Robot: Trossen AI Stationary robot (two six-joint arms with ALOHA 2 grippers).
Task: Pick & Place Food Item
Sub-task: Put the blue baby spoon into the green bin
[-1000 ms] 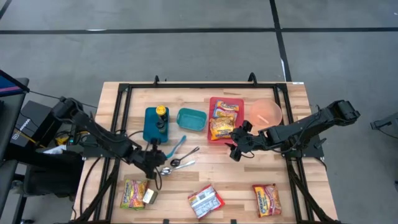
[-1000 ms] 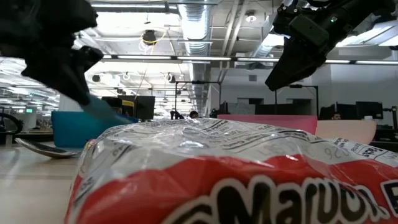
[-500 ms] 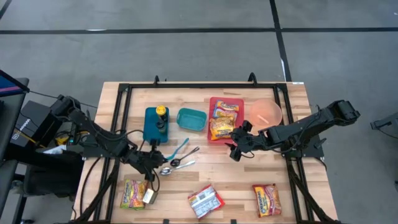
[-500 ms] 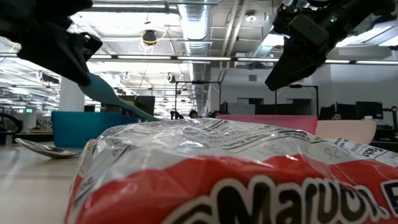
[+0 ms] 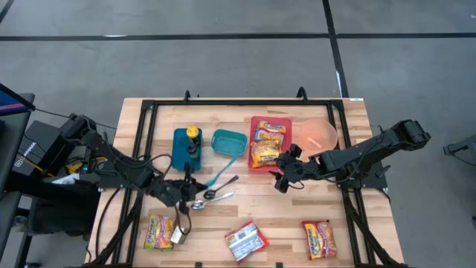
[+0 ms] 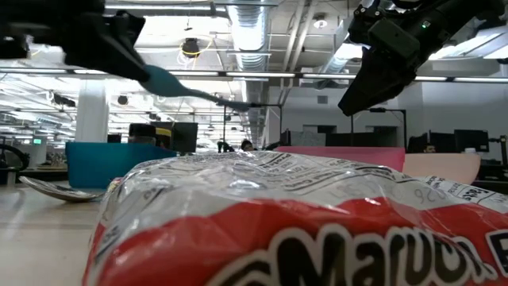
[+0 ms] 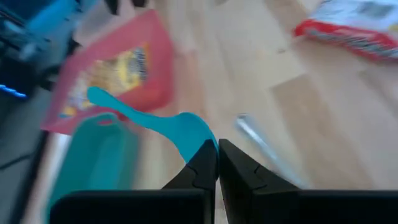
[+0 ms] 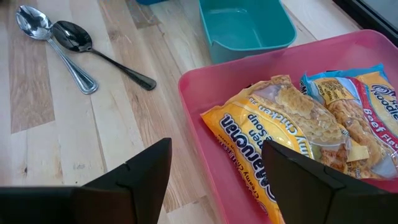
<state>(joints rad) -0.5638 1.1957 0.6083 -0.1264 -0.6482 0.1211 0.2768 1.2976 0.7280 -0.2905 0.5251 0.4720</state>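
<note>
My left gripper (image 5: 195, 186) is shut on a teal plastic spoon (image 5: 223, 170), held in the air near the middle of the table. The spoon's thin end reaches toward the teal bin (image 5: 229, 143). In the low view the spoon (image 6: 198, 91) shows well above the tabletop. My right gripper (image 5: 281, 179) stands open over the near edge of the red tray (image 5: 253, 126). Two yellow noodle packs (image 8: 280, 137) lie flat in that tray. Three more noodle packs (image 5: 245, 240) lie flat along the table's near side. My left gripper pinches the spoon's broad end (image 7: 196, 134) between its two fingertips. The fingers (image 7: 202, 163) come slanting down from the table's near left, and the spoon runs on beyond them, roughly in line. The spoon is lifted clear, its thin end (image 7: 96, 96) free.
Two metal spoons (image 5: 212, 197) lie just right of my left gripper. A blue bin holding a dark bottle with a yellow cap (image 5: 186, 147) stands left of the teal bin. A pink bowl (image 5: 318, 135) sits right of the red tray. A black frame (image 5: 149, 112) rims the table.
My left gripper has risen and rolled, lifting the teal spoon clear of the table. The spoon's thin end has swung up and toward the teal bin.
</note>
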